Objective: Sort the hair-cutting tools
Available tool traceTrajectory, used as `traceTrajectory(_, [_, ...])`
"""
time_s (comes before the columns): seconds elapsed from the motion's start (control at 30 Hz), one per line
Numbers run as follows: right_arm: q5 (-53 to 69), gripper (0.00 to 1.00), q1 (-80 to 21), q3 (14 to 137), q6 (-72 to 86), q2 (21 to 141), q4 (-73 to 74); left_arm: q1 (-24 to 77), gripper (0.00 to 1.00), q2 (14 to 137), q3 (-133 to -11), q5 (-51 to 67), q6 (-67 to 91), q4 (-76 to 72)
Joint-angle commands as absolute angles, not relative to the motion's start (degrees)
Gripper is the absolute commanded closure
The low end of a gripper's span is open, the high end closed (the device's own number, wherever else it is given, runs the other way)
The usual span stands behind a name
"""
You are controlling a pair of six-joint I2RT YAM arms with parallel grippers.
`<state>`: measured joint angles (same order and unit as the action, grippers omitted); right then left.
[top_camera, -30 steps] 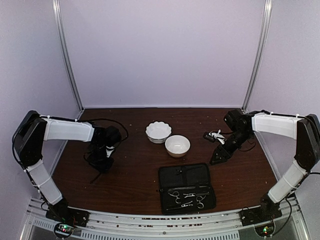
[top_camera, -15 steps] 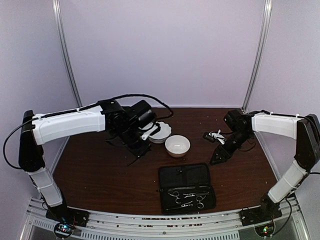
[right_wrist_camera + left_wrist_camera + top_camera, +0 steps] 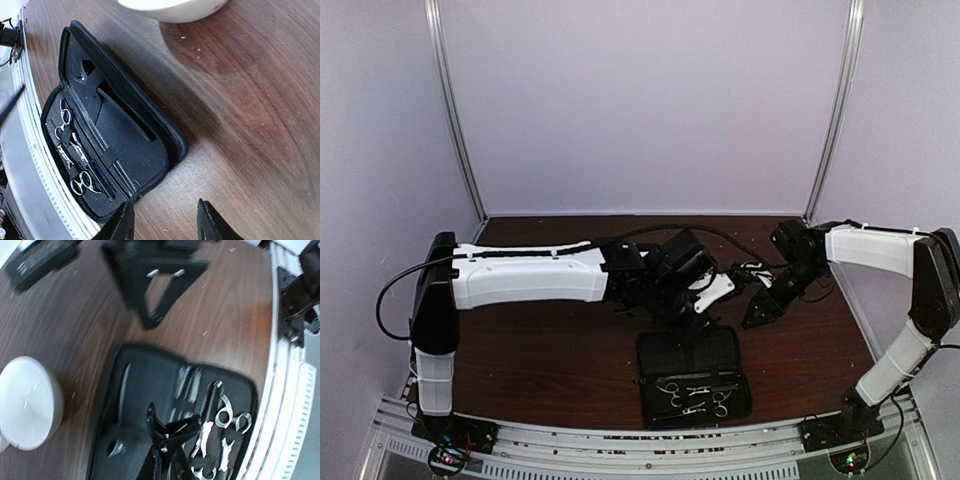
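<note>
**Risk notes: left arm reaching over the open case**

The left arm (image 3: 530, 275) lies stretched across the table (image 3: 550, 350). Its forearm covers the spot where a white bowl (image 3: 27, 405) stands just beside the case, so a low sweep could knock the bowl.

The left gripper (image 3: 698, 303) hangs above the far edge of the open zip case (image 3: 685, 352). In the wrist view its fingers are blurred, black on black, but they are nearly closed and most likely holding something.

Both scissors (image 3: 698, 395) lie close together in the near half of the case. I cannot make out the black clips against the lining.

Judged risks:
- A descent could catch the case wall and drag the whole case toward the rail (image 3: 620, 440).
- A pinch on one pair could snag its neighbour or slip off the thin flat metal.

The right gripper (image 3: 760, 308) sits low at the table, just right of the case, fingers parted with nothing between. The two grippers are near each other, so a sideways move by either could bring contact.
</note>
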<state>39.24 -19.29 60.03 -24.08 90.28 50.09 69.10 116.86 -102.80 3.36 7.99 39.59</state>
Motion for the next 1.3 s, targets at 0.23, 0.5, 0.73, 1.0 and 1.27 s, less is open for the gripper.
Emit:
traceTrajectory(0.23, [41.2, 0.55, -11.4, 60.6, -23.6, 89.4, 50.9, 69.6, 1.0, 123.7, -103.9, 16.5, 7.3, 13.5])
traceTrajectory(0.5, [41.3, 0.55, -11.2, 60.4, -23.6, 89.3, 50.8, 69.6, 1.0, 128.1, -105.7, 16.2, 7.9, 12.2])
traceTrajectory(0.73, [42.3, 0.55, -11.2, 60.6, -24.1, 90.4, 51.5, 69.6, 1.0, 128.9, -104.7, 14.6, 5.0, 14.8])
traceTrajectory(1.0, [42.2, 0.54, -11.2, 60.6, -24.3, 90.7, 51.5, 69.6, 1.0, 129.4, -104.6, 11.6, 1.8, 18.3])
traceTrajectory(1.27, [42.2, 0.54, -11.2, 60.6, -24.2, 91.0, 51.5, 69.5, 1.0, 130.7, -104.6, 11.1, 1.4, 19.8])
